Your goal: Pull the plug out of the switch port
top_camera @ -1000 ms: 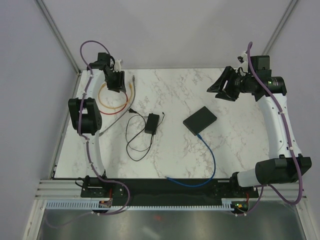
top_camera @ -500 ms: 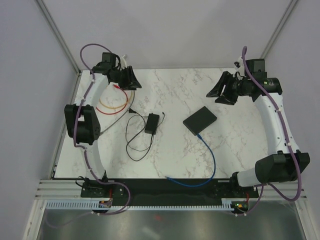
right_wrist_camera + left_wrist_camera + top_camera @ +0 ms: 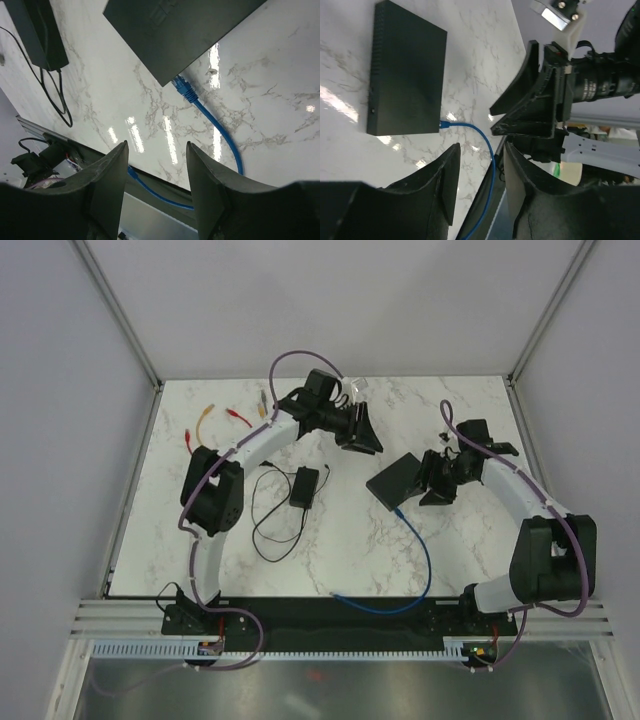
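The left claw (image 3: 368, 443) and right claw (image 3: 432, 483) are hovering beside the switch (image 3: 398, 480), both spread apart and empty; the blue plug (image 3: 184, 89) is sitting in its port.

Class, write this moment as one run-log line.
left gripper: open, empty | right gripper: open, empty, near switch | blue plug: in switch port
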